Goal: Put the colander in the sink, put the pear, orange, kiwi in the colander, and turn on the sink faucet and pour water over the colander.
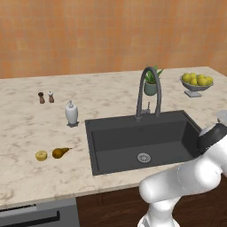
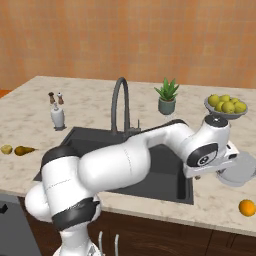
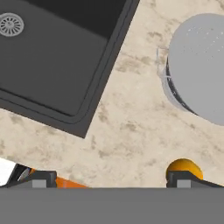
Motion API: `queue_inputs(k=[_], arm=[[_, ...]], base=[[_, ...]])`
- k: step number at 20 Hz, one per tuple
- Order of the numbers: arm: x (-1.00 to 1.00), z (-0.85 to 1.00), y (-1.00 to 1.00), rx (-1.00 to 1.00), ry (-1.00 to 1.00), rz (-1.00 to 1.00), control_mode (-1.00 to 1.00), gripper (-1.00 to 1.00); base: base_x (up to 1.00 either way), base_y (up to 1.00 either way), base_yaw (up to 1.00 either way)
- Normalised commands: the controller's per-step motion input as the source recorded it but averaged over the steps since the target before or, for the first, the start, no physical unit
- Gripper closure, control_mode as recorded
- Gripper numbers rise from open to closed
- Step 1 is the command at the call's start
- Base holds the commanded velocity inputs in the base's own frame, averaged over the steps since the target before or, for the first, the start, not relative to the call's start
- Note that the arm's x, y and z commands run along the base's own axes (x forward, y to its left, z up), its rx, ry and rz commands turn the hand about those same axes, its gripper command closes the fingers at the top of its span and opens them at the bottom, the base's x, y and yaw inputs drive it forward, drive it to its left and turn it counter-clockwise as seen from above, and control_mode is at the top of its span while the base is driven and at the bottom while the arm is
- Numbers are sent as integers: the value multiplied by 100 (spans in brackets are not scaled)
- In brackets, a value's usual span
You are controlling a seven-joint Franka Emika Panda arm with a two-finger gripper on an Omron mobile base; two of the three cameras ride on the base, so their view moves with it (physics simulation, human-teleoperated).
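Beige marbled stone makes up your worktop [image 1: 111, 88], which fills the middle of both base views beneath an orange tiled wall [image 1: 111, 31]. Sunk into it is the dark grey sink [image 1: 142, 144], bare inside but for the round drain, with the faucet [image 1: 148, 91] arching at its back rim.

Your arm reaches across the basin to the lower right of the right base view, where the hand [image 2: 227, 165] hangs over the worktop just beside the colander [image 2: 240, 170]. In the hand view the colander [image 3: 199, 72] sits at the upper right, ahead of the fingertips and off to one side, while the sink corner lies at the upper left. It is round, so no long axis matters; I judge you need to shift toward its rim or side handle before closing.

The hand is wide open and holds nothing.

The orange [image 2: 247, 207] rests on the worktop near the colander, at the lower right. The pear [image 1: 60, 152] and kiwi [image 1: 41, 155] lie together well apart, at the lower left of the left base view.
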Motion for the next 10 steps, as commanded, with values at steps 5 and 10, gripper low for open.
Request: queue_inputs(k=[5, 10], arm=[[31, -24, -45, 0, 1, 26, -100, -100], [50, -26, -23, -1, 5, 18, -100, -100]], base=[[0, 0, 0], [0, 0, 0]])
